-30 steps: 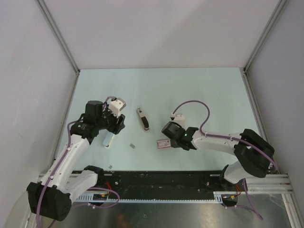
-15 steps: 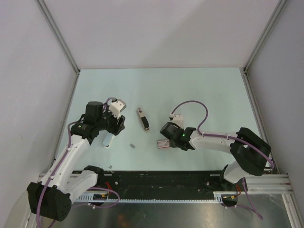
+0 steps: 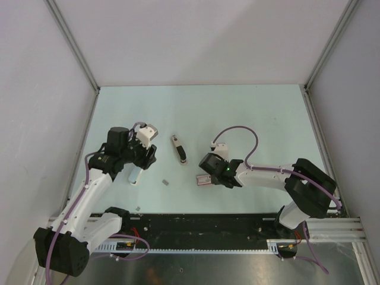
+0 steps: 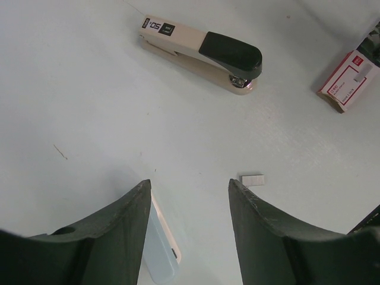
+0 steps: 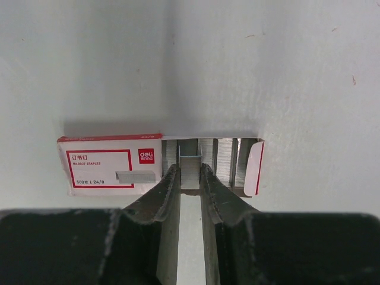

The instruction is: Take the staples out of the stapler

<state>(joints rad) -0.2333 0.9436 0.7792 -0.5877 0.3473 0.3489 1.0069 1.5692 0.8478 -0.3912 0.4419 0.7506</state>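
The stapler, beige with a dark top, lies closed on the table between the arms. A short grey strip of staples lies loose in front of it. My left gripper hovers open and empty, the loose strip just beyond its right fingertip. My right gripper is low at the open end of the pink-and-white staple box, shut on another strip of staples that sits in the box mouth.
A light-blue oblong piece lies under my left gripper's left finger. A tiny grey bit lies near the table's front edge. More staple rows fill the box. Walls enclose the table on three sides.
The right arm has crept slightly left. The left arm, stapler and loose strip have not moved.
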